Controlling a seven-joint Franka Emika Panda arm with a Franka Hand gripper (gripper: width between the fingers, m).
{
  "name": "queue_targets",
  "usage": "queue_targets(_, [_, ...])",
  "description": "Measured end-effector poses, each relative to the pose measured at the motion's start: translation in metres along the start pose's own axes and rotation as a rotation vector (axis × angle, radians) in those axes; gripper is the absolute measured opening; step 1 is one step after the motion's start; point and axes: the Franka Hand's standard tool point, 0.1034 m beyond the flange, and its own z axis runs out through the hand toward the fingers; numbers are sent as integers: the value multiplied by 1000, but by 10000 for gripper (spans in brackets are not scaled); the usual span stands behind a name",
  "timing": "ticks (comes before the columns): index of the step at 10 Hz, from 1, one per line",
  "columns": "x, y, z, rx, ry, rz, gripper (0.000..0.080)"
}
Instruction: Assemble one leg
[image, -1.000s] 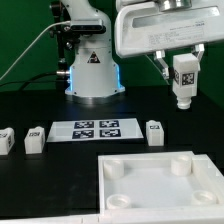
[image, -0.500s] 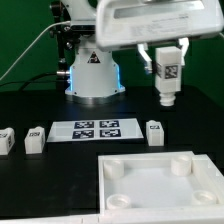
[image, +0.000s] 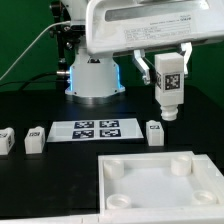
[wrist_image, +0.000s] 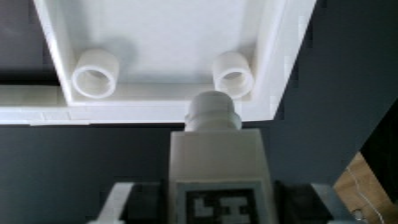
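Note:
My gripper is shut on a white leg with a black-and-white tag on its face. It holds the leg upright in the air, screw end down, above the table at the exterior view's right. In the wrist view the held leg points toward the large white square panel, its tip over the panel's edge between two round sockets. The panel lies at the front of the table. Three more legs lie on the table: one below the held leg, and two at the exterior view's left.
The marker board lies flat on the black table between the loose legs. The robot base with its blue glow stands behind it. A white edge runs beside the panel in the wrist view.
The gripper with the leg has moved toward the exterior view's left. The loose legs and the panel have not moved.

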Motion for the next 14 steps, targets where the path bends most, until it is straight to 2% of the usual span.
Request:
queue_targets(2, [-2, -2, 2, 1, 3, 4, 288])
queue_targets(4, [-11, -29, 27, 22, 19, -5, 288])
queue_targets(5, [-2, -34, 36, 29, 26, -7, 288])
queue_targets(7, [7, -37, 50, 35, 32, -7, 288])
queue_targets(10, [9, -37, 67, 37, 20, -1, 290])
queue_targets(14, [13, -37, 71, 37, -6, -16, 290])
